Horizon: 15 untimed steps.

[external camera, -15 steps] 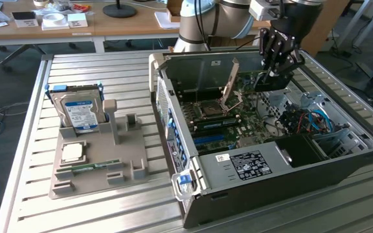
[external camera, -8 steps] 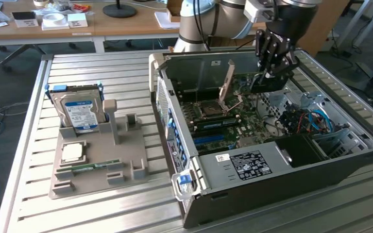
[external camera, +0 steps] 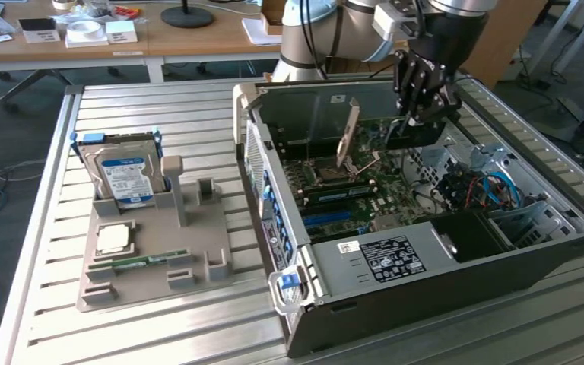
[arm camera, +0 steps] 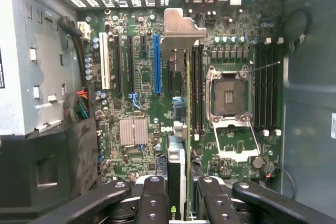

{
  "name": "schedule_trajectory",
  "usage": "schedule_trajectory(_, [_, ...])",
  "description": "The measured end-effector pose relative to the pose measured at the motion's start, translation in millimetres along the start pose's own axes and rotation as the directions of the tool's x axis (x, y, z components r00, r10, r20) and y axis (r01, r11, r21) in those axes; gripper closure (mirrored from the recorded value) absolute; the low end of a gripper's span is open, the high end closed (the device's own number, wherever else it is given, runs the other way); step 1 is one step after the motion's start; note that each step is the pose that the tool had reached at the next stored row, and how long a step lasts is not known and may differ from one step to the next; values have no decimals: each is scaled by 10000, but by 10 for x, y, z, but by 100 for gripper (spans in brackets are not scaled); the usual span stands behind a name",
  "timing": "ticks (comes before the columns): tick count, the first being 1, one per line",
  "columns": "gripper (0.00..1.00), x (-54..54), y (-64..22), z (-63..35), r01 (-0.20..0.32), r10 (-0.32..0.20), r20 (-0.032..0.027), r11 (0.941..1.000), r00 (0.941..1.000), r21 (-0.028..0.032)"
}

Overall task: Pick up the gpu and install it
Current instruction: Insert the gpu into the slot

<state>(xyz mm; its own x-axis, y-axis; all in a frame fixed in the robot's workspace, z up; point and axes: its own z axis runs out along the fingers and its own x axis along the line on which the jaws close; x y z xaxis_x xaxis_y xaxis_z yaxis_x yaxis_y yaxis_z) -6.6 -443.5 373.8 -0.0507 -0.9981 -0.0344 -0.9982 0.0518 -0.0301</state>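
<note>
The gpu (external camera: 412,137) hangs over the motherboard inside the open computer case (external camera: 394,262), with my gripper (external camera: 424,91) shut on it from above. In the wrist view the gpu (arm camera: 177,156) is seen edge-on between my two fingers (arm camera: 155,198), and its silver-beige bracket (arm camera: 181,30) points away towards the case's slotted rear wall. The card sits above the board, just beside the blue expansion slot (arm camera: 156,64) and the black slots next to it. I cannot tell whether its lower edge touches a slot.
A grey parts holder (external camera: 185,251) on the slatted metal table carries a silver hard drive (external camera: 128,179), a CPU chip (external camera: 116,238) and a green RAM stick (external camera: 150,261). The CPU socket (arm camera: 229,95) stands open. Cables and a drive cage crowd the case at the exterior view's right.
</note>
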Motion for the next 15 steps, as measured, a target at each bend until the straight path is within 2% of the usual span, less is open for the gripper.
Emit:
schedule_trajectory(8, [73, 1, 5, 7, 1, -1, 0, 10000, 10000, 1])
schedule_trajectory(13, [73, 26, 6, 24, -1, 1, 63, 10000, 10000, -1])
schedule_trajectory(15, [73, 28, 6, 26, -2, 2, 71, 10000, 10000, -2])
